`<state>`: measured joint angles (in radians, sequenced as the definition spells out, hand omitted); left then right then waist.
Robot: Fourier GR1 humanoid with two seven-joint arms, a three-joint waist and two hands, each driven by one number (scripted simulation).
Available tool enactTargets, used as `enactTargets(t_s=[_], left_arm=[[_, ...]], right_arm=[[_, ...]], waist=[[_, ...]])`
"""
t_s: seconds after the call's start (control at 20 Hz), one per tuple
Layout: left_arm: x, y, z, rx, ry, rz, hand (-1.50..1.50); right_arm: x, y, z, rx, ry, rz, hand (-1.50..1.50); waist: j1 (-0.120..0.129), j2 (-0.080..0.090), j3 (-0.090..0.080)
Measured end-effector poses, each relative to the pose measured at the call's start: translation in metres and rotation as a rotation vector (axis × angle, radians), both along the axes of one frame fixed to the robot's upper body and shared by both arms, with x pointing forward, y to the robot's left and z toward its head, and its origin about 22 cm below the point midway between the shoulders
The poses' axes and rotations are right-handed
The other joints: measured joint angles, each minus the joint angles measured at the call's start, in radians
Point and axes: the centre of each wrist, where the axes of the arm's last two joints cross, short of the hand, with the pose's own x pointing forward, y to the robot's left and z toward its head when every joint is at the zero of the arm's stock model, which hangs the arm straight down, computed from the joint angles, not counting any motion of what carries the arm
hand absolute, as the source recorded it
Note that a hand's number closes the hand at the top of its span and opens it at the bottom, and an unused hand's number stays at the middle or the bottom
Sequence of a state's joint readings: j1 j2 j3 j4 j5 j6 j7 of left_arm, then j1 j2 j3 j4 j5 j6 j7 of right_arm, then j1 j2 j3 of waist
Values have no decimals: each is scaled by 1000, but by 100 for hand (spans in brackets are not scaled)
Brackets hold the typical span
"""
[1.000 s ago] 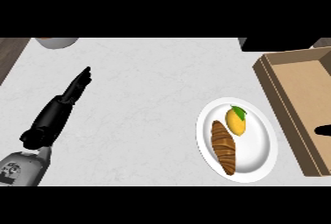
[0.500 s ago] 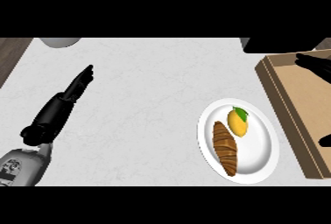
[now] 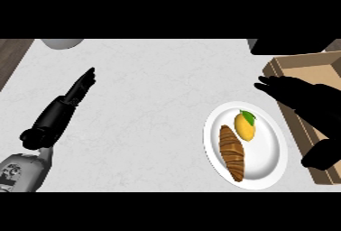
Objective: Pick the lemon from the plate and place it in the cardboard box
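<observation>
You are looking steeply down on a pale grey, faintly marbled stone counter. Near its right side sits a smooth white round plate, glossy and shallow. On the plate's upper right part lies the small yellow lemon, oval and matte, with a green leaf at its top end. Just beside it, to its left and lower, lies a long brown ridged croissant, its crust banded with darker stripes; the two look close together, and you cannot tell whether they touch.

Along the right edge you see the open tan cardboard box, flat-walled with a paler rim. Your right hand, matte black, hangs over the box's left wall, above and to the right of the plate, apart from the lemon. Its fingers stretch out fairly straight toward the upper left and hold nothing.

Your left hand, also black, lies well apart on the left of the counter, its fingers straight and together, pointing up and right, holding nothing; the grey forearm shows below it at the lower left corner.

At the top edge sit a pale rounded object and a dark blocky shape, both cut off.
</observation>
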<state>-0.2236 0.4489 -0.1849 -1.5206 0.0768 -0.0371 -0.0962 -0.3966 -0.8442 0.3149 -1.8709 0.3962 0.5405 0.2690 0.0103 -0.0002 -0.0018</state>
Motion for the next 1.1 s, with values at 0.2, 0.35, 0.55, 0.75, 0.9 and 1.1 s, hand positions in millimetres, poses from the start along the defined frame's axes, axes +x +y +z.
enactTargets(t_s=[0.2,0.35,0.55,0.75,0.9,1.1], left_arm=[[3,0,1,-2,-5,2,0],[2,-2,0,-1,-8,5,0],[6,-7,-2,-4,-10,10,0],[6,-5,3,-4,-7,8,0],[7,0,4,-4,-5,8,0],[3,1,-2,-2,-9,6,0]], right_arm=[[-3,26,0,-58,40,-34,-150],[-3,42,-11,-76,68,-59,-150],[0,54,-24,-93,97,-74,-150],[-2,67,-40,-131,80,-101,-150],[-2,66,-48,-141,61,-116,-150],[4,67,-54,-155,51,-127,-150]], waist=[[-4,0,1],[-5,0,1],[-7,0,1],[-7,0,1],[-8,0,2],[-8,0,2]])
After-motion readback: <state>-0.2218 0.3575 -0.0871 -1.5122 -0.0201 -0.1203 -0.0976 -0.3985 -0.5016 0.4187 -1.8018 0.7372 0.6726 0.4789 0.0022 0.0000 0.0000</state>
